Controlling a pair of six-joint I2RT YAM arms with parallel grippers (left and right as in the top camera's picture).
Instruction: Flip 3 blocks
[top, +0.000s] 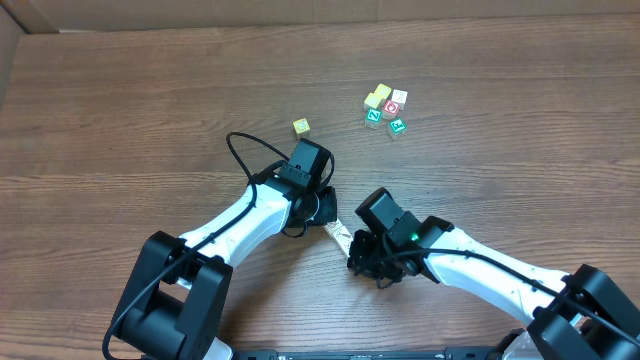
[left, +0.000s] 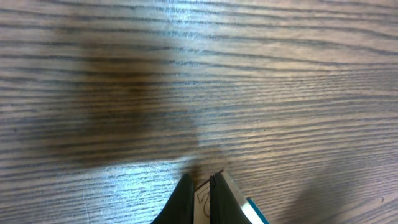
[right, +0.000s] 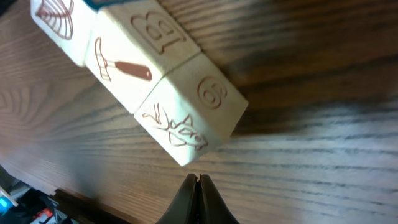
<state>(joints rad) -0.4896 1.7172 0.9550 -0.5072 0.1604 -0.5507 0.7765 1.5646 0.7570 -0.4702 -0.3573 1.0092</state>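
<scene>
Apparently no flip can be confirmed yet: the three blocks (right: 124, 59) are seen lying in a touching row on the desk (top: 150, 100), near centre between the arms. Both pincers are clenched: the right pincer (right: 199, 183) is empty just beside the row's near end, and the left pincer (left: 200, 186) is at its far end. The row is largely hidden from overhead. Whether the left tips pinch anything cannot be told.

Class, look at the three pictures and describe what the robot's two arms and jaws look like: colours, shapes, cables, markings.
Both the left arm and the right arm have smooth white links between chunky black joint housings. A thin black cable loops beside the left wrist. A small green light glows on the right wrist. The jaws are dark, slim and taper to points.
</scene>
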